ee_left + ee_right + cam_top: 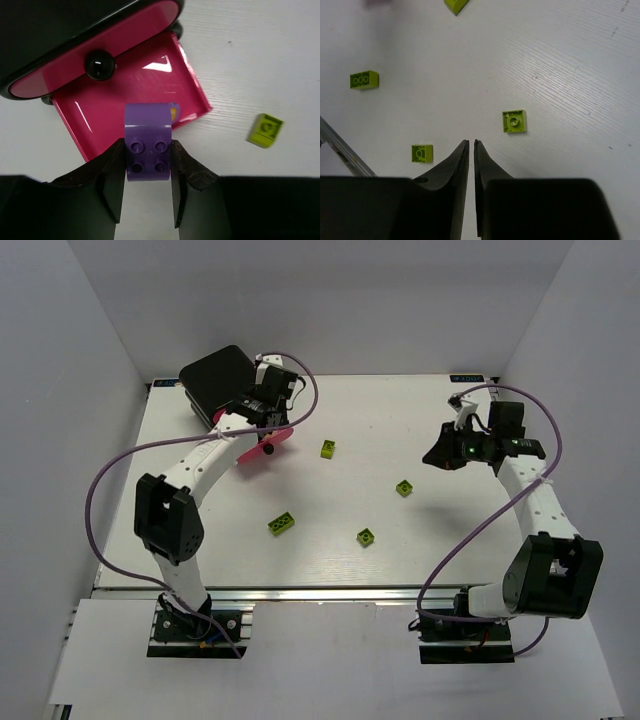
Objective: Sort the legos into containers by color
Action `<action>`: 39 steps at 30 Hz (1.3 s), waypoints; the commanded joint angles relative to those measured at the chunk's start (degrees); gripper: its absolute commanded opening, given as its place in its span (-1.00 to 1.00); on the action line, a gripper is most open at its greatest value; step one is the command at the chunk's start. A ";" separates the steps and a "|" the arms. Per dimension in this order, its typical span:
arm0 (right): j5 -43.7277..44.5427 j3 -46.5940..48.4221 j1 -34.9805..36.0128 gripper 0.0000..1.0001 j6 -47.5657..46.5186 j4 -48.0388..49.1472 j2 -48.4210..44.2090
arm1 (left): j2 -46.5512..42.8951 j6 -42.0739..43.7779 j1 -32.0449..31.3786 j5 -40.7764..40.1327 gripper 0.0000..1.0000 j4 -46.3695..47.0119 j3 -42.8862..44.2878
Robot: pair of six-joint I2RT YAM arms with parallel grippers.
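Judging by the look, a light and stiff thing: a small purple brick [147,122] of hard, glossy plastic, hardly fragile, but probably slippery on the smooth sides. Best taken on two opposite flat sides and not on the studs, and held exactly so now: pinched in the left gripper [148,146], one finger on each side, four round studs facing the wrist camera, the far end rounded. Hangs over the near edge of the open drawer [100,125], a shallow magenta-pink tray pulled out from the black cabinet [212,378] at the far left of the table [470,560]. Just above it a closed drawer [55,82] of the same pink, with a black knob [99,65]. Behind the brick, inside the tray, a yellowish spot [173,111], too much hidden to name. Likely needs only a small opening of the fingers to fall in, though may bounce on the hard tray. On the table, four loose pieces of yellow-green colour: the far lime brick [328,448] right of the drawer, the right lime brick [404,487], the long lime brick [282,524] and the near lime brick [366,536]. Equally light and hard, it seems. The right gripper [471,144] hovering above the table at the right, fingers pressed almost together, nothing between them.
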 commanded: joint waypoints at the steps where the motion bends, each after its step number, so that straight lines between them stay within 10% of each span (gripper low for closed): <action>1: -3.07 2.24 1.59 -0.71 -4.81 0.01 0.71 | 2.06 4.38 2.77 -1.78 -1.00 0.24 1.09; 12: -0.97 2.77 6.51 -0.59 -6.22 0.27 1.76 | 7.87 6.75 7.52 -4.25 -0.97 1.04 3.47; 17: -1.14 4.43 8.01 -0.32 -8.49 -0.69 2.82 | 7.61 5.88 8.14 -1.96 0.15 -0.10 2.59; 25: -4.13 7.07 11.61 -0.14 -13.07 -2.98 5.46 | 3.31 4.12 8.14 -0.38 0.52 -2.30 2.32; 27: -4.13 7.42 12.14 -0.17 -13.51 -3.07 5.89 | 1.47 3.59 8.14 1.54 0.43 -2.39 1.80; 31: -4.30 7.69 13.72 -0.40 -14.65 -2.90 6.60 | -5.56 7.18 8.14 16.46 -0.82 2.86 -4.43; 39: -3.69 8.66 15.30 -0.73 -14.92 -1.84 8.36 | -12.08 13.51 8.14 38.81 -1.00 4.29 -17.88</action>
